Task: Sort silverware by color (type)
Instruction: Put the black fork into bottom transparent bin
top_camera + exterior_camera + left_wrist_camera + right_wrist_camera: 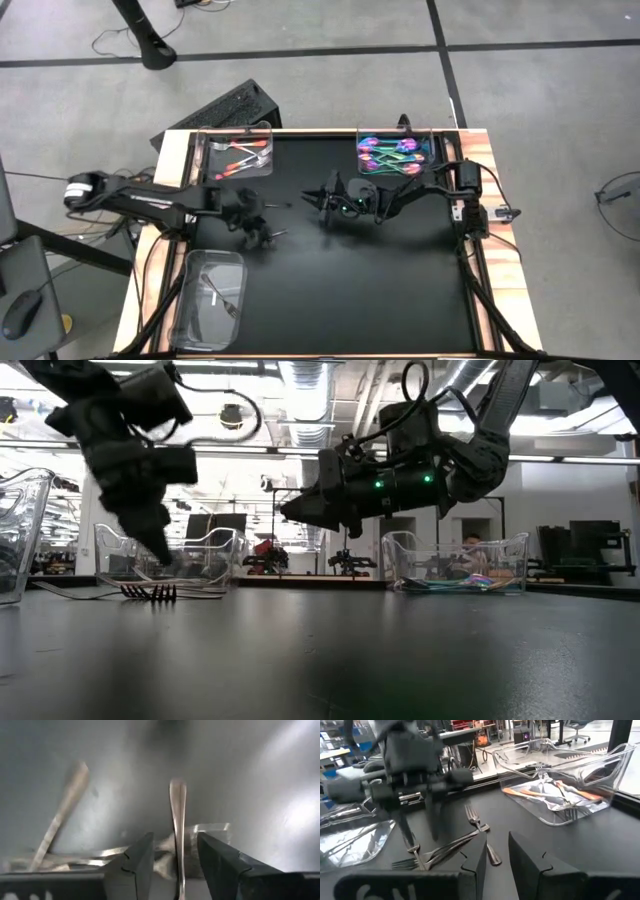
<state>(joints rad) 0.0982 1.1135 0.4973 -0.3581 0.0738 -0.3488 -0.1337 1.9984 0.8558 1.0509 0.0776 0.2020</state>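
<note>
Several dark forks (150,592) lie flat on the black table, left of its middle; they also show in the right wrist view (445,851). My left gripper (258,228) points down over them, open. Its fingers stand on either side of one fork's handle (177,805), and a second handle (65,810) lies beside it. My right gripper (322,198) hovers above the table's middle (290,512), open and empty, facing the left gripper. Coppery pieces (245,155) lie in the far-left clear tray. Iridescent pieces (392,152) lie in the far-right tray.
A clear tray (190,300) at the near left holds one dark fork (222,300). The far-left tray (615,765) and far-right tray (400,555) stand along the table's far edge. Bare black table (380,290) lies to the near right.
</note>
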